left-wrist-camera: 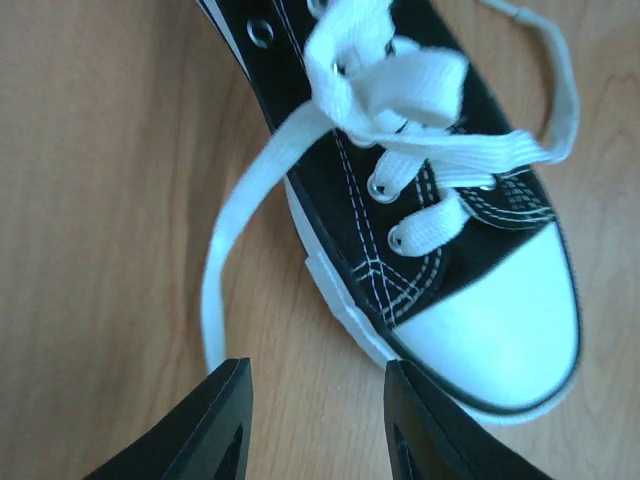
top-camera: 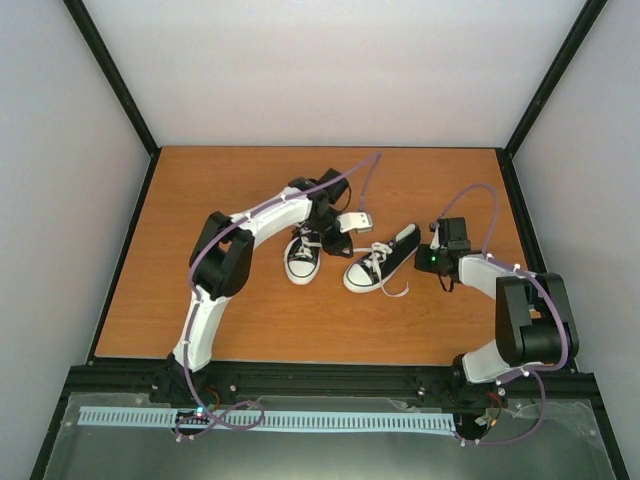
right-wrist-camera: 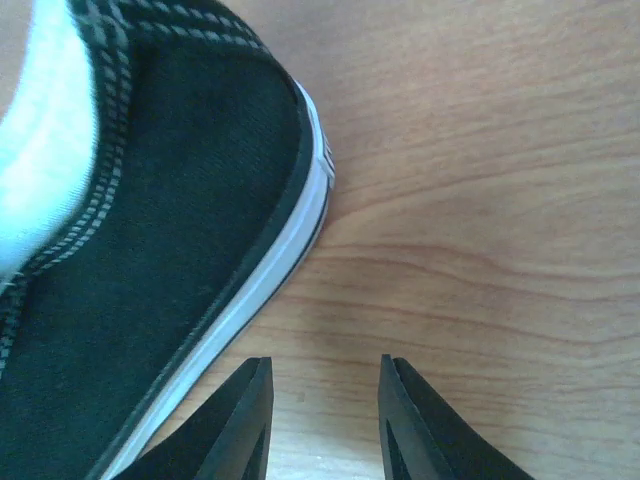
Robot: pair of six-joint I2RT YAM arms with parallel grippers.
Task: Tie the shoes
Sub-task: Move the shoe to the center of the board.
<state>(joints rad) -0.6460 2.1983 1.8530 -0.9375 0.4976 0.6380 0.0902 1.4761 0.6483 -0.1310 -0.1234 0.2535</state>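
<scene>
Seen from above, the left arm (top-camera: pixel 262 216) hid the heel of the left shoe (top-camera: pixel 302 262), and both claws were too small to read. Up close, the left claw (left-wrist-camera: pixel 315 420) stood spread over bare bench (left-wrist-camera: pixel 100 200) beside the right shoe's toe cap (left-wrist-camera: pixel 490 330). One lace (left-wrist-camera: pixel 225 260) ran out of sight behind its finger (left-wrist-camera: pixel 205 425); contact could not be told. The right claw (right-wrist-camera: pixel 325 420) was narrowly spread, pinching nothing, just beside the sole (right-wrist-camera: pixel 250 290) of the right shoe (right-wrist-camera: pixel 150 230), whose laces were cut off in that view. Both lay mid-bench, toes toward the near edge, on an orange wood-grain top with black posts (top-camera: pixel 110 70) and pale walls (top-camera: pixel 330 70).
</scene>
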